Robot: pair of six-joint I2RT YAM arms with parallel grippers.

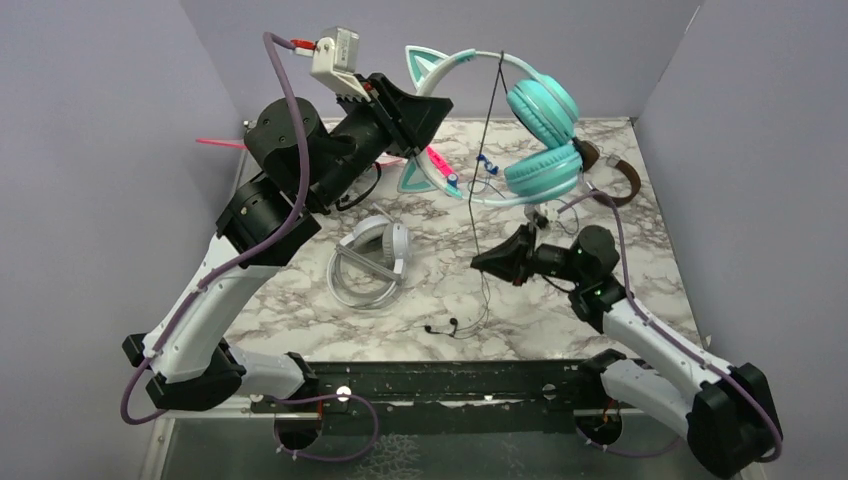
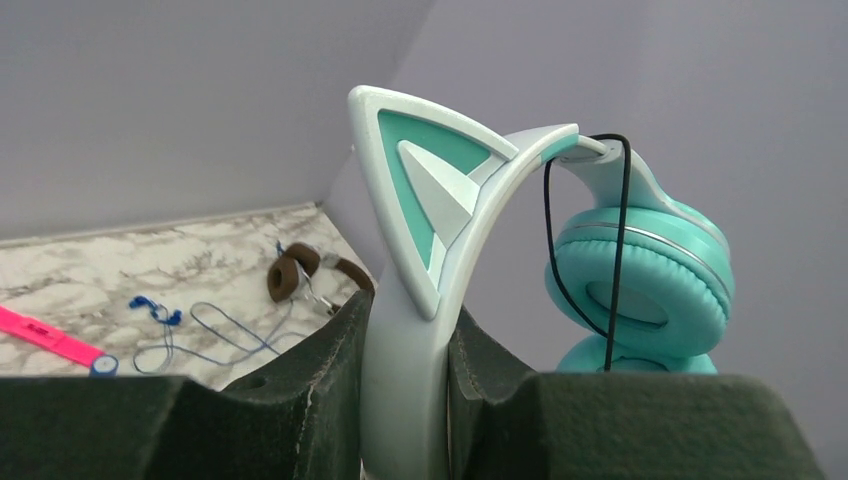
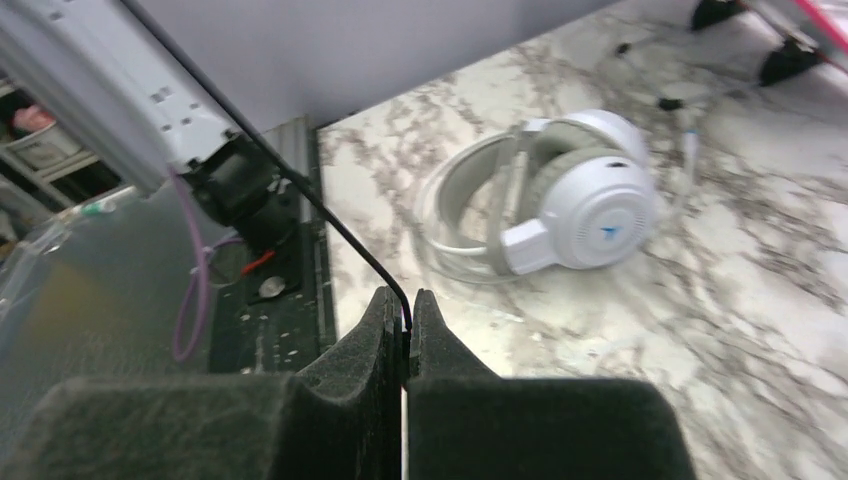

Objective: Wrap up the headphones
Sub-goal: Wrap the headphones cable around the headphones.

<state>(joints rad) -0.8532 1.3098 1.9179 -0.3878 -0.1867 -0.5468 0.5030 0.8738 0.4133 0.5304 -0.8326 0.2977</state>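
Note:
My left gripper point(image 1: 425, 105) is raised high at the back, shut on the headband point(image 2: 405, 380) of the teal cat-ear headphones point(image 1: 540, 110). Their cups point(image 2: 640, 290) hang to the right. Their black cord point(image 1: 490, 150) is looped over the headband and drops straight down. Lower, over the table's middle, my right gripper point(image 1: 480, 262) is shut on that cord point(image 3: 340, 225). The cord's end point(image 1: 440, 327) trails on the marble. White-grey headphones point(image 1: 375, 255) with a blue logo point(image 3: 608, 231) lie flat on the table. Brown headphones point(image 1: 620, 180) lie at the back right.
A pink strap point(image 1: 437, 165) and thin blue earbuds point(image 1: 485, 165) lie on the marble table point(image 1: 660, 290) under the raised set. Lilac walls point(image 1: 740, 150) close in the back and both sides. A black rail point(image 1: 450, 385) runs along the near edge.

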